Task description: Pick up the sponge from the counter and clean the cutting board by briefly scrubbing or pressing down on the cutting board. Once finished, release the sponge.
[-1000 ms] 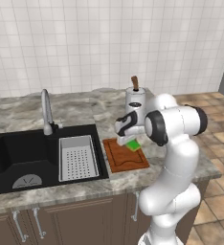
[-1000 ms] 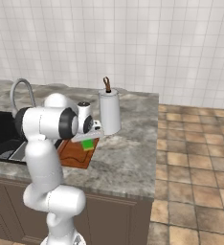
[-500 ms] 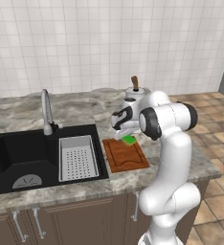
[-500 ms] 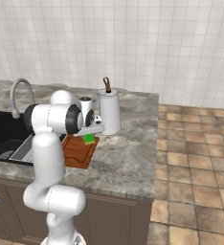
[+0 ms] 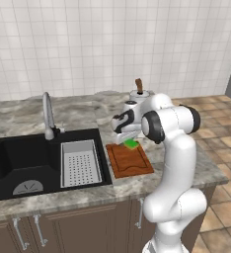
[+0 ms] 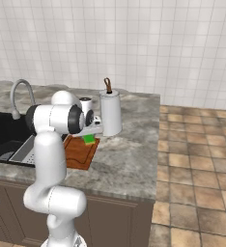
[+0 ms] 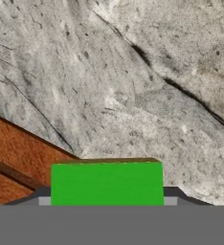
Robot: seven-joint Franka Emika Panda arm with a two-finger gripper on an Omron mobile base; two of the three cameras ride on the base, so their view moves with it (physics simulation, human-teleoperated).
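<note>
Tool [image 5: 129,139] clamped on green sponge [image 7: 106,183], held on far edge of cutting board [image 5: 129,159] on marbled worktop [image 5: 78,116], beside paper towel roll [image 6: 110,114].

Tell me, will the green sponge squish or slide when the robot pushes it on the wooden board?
The sponge is a small, flat block, so it probably feels light and won't roll. It may squish slightly. The cutting board looks smooth, so it could slide.

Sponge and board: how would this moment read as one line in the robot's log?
phase: scrubbing | gripper: shut on sponge | sponge: on far corner of cutting board, touching | scrub: not yet done
</note>
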